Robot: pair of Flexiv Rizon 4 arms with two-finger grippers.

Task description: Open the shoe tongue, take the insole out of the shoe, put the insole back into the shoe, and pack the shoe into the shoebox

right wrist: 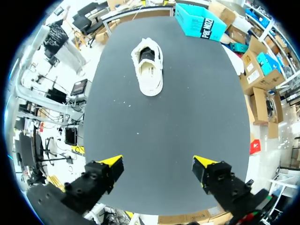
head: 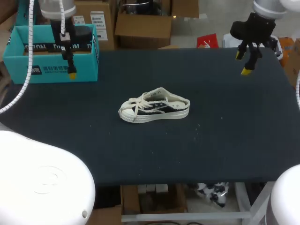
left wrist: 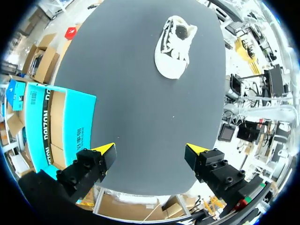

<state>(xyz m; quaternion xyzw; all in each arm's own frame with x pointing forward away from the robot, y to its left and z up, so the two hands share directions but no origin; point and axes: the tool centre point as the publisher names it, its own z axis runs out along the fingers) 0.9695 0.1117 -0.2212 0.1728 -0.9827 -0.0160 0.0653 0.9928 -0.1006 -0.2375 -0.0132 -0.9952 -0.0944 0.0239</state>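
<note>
Our shoe [head: 154, 108] stands on its sole mid-table, toe toward 9 o'clock, heel toward 3. Both pincers are well apart from it. Our left gripper [head: 71, 69] hangs at the shoe's 10 o'clock, over the front wall of the teal shoebox [head: 51, 56]. Its fingers are spread wide and hold nothing, and the shoe [left wrist: 174, 47] lies far ahead. Our right gripper [head: 243, 63] hovers at 2 o'clock near the table's [head: 225, 140] far edge, likewise spread and empty. Bare dark tabletop lies around the shoe toward 6 and 3 o'clock. The box sits in the 10 o'clock corner.
</note>
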